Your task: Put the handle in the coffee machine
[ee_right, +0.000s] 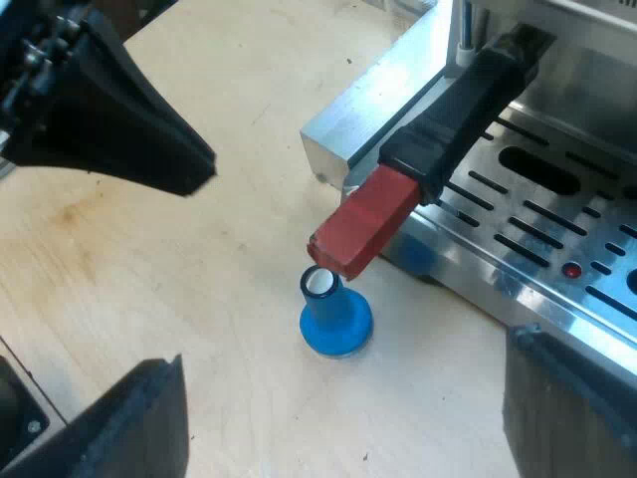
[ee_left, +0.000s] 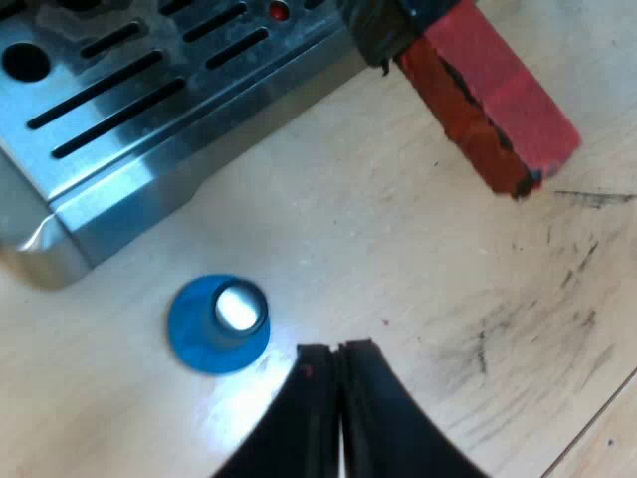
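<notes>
We see the pale wooden table (ee_right: 199, 299) carrying the steel espresso machine (ee_right: 537, 284). The dark handle with a red end (ee_right: 438, 129) juts from the machine's front, past its base. Our right hand (ee_right: 343, 376) gapes wide and empty above the table. Our left hand (ee_left: 338, 351) is pinched together, empty, near the small blue round-based tamper (ee_right: 335, 317).

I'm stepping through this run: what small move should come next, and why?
Probably back the right gripper away from the handle. The handle already sits in the front of the espresso machine, red end sticking out, and the right gripper is open, holding nothing. Whether it is locked I cannot tell. Mind the blue tamper nearby.
</notes>
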`<state>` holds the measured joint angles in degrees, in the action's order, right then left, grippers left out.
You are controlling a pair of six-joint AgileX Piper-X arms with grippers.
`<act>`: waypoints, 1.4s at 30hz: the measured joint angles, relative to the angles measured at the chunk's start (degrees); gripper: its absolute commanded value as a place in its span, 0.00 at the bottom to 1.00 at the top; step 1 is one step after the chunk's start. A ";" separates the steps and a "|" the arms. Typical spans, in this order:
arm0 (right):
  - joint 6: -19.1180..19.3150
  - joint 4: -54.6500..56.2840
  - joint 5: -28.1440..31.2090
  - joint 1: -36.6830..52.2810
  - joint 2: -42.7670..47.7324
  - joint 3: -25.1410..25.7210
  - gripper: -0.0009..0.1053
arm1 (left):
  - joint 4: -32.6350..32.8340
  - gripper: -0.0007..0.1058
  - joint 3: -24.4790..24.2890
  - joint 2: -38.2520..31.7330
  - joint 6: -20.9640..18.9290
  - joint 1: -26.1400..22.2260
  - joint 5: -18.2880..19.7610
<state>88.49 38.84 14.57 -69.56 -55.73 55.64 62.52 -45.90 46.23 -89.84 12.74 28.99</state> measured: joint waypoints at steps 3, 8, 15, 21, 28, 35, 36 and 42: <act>-0.27 0.41 -0.17 0.00 0.00 0.00 0.64 | 0.90 0.36 0.00 -1.25 0.14 -1.33 0.00; -0.27 0.41 -0.17 0.12 0.00 0.00 0.64 | 3.90 0.78 0.00 -3.96 0.34 -6.27 0.00; -0.91 0.58 -9.95 10.27 0.00 0.15 0.64 | 8.89 0.80 -2.53 -5.70 1.93 -10.78 0.00; -0.48 3.17 -14.57 22.05 0.00 3.19 0.64 | 9.20 0.80 -9.87 -5.70 1.93 -12.82 0.00; 1.09 7.42 -19.47 32.93 0.00 6.20 0.64 | 8.77 0.80 -16.13 -5.70 1.93 -12.82 0.00; 4.56 13.31 -23.93 45.93 3.43 6.29 0.64 | 8.97 0.80 -17.64 -5.84 1.93 -12.82 0.00; 5.20 13.81 -23.97 48.03 4.32 6.29 0.64 | 8.97 0.80 -17.64 -5.84 1.93 -12.82 0.00; 9.91 19.48 -23.56 59.91 9.77 6.29 0.64 | 9.36 0.80 -17.64 -6.74 1.93 -12.82 -0.69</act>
<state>98.41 58.32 -8.99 -9.66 -45.96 61.93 71.88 -63.54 39.49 -87.90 -0.08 28.29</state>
